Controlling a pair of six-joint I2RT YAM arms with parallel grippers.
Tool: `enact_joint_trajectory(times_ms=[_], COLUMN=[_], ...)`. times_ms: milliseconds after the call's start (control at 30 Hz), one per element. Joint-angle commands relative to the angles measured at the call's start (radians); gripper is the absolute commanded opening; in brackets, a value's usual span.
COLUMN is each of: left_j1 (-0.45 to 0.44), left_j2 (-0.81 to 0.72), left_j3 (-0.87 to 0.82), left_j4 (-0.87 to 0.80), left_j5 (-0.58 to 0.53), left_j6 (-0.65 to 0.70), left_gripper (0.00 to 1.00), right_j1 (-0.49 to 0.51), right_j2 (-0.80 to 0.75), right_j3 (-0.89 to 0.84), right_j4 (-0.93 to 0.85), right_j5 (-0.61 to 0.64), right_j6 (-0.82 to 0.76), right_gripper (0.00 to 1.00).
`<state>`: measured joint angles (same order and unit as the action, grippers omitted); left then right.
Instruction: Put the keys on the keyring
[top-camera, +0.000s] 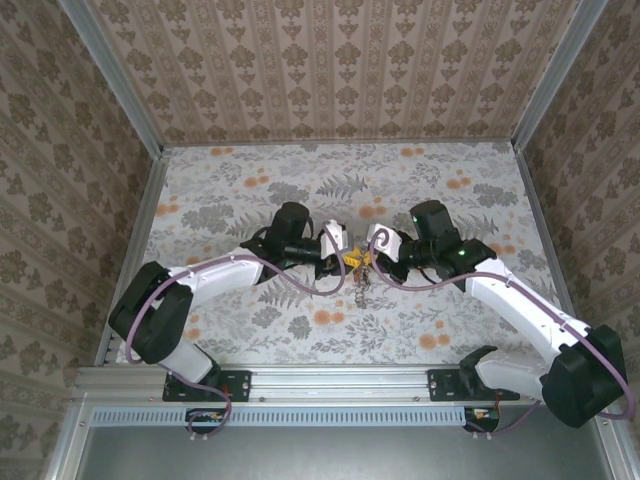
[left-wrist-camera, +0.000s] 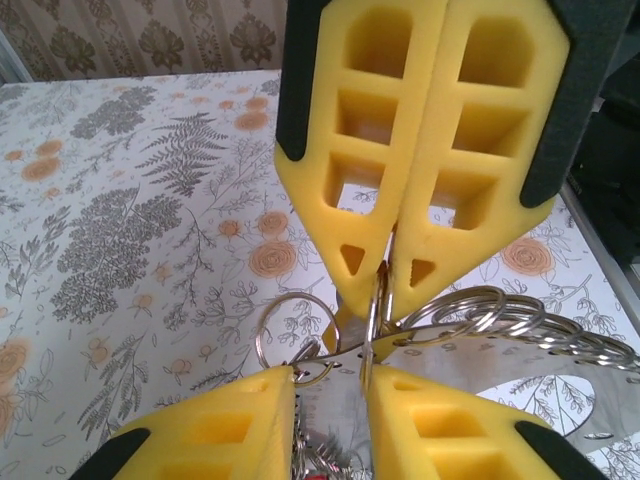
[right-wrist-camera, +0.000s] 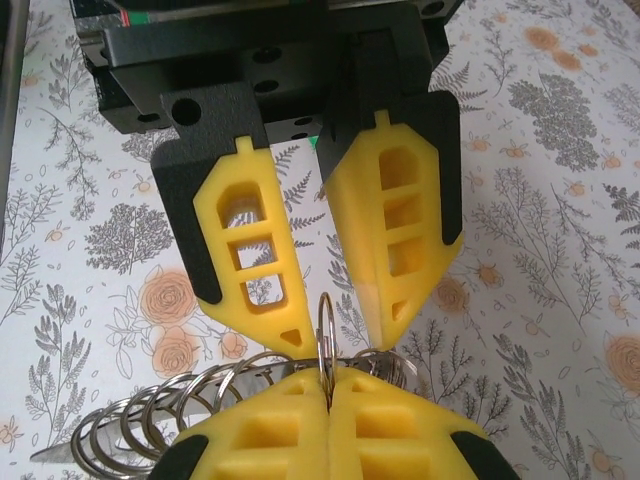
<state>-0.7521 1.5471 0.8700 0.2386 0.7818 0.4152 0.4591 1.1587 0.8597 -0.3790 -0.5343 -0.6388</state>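
Over the middle of the floral desk (top-camera: 250, 190), seen from the top camera, both arms reach inward between wallpapered walls, and the left claw (top-camera: 347, 260) meets the right claw (top-camera: 370, 258) tip to tip. A small metal cluster (top-camera: 362, 285) sits just below them, too small to make out.

From the left wrist, the right claw (left-wrist-camera: 385, 275) fills the upper half and blocks the far desk. Its yellow pads are pressed together on the keyring (left-wrist-camera: 379, 305), which stands edge-on just above the left claw (left-wrist-camera: 330, 385). A looped chain of rings (left-wrist-camera: 500, 305) trails off to the right, and a loose ring (left-wrist-camera: 300, 294) lies to the left.

From the right wrist, the right claw (right-wrist-camera: 328, 385) pinches the keyring (right-wrist-camera: 320, 335) at its lower edge. The ring is thin, bright and upright. It rises into the gap of the left claw (right-wrist-camera: 342, 327), whose pads are spread to either side of it. The chain of rings (right-wrist-camera: 150, 420) coils away at lower left.
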Motion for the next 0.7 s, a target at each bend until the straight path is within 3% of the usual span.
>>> enact_joint_trajectory(times_ms=[0,267,667], left_j1=[-0.006,-0.006,-0.019], left_j2=[-0.029,-0.088,-0.064], left_j3=[0.037,-0.011,0.037], left_j4=[-0.031,0.010,-0.029], left_j5=[-0.005,-0.056,0.001], left_j6=[0.027,0.012,0.032], left_gripper=[0.25,0.30,0.28], right_j1=[0.011,0.012,0.013], right_j2=[0.001,0.001,-0.004], right_j3=[0.054,0.064,0.056], right_j4=[-0.054,-0.077,-0.039], right_j5=[0.034,0.055,0.025], right_j6=[-0.046,-0.066,-0.051], right_gripper=[0.00,0.00,0.00])
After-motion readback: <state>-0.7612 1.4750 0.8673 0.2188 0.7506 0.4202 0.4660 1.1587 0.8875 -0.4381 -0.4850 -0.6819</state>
